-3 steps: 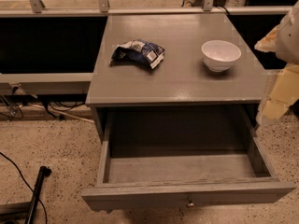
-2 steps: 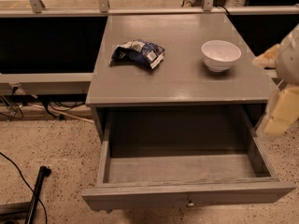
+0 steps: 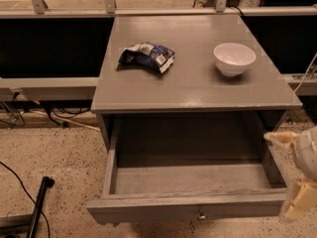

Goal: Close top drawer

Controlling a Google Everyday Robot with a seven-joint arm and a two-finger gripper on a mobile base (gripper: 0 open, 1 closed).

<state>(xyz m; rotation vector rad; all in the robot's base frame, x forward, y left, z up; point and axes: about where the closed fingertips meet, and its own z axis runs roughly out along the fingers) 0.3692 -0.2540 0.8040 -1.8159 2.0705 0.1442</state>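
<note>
Top drawer stood pulled out, gripper at its right.
The gripper hung low beside the drawer's front right corner, fingers spread apart, holding nothing.

grey top drawer open beside gripper

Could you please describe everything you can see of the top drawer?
The top drawer is grey painted wood, pulled well out of the cabinet and level. Its inside is bare, showing floor and side walls. The flat front carries a small round metal knob at centre. The gripper, fingers apart, hangs at its right front corner; contact cannot be told.
</note>
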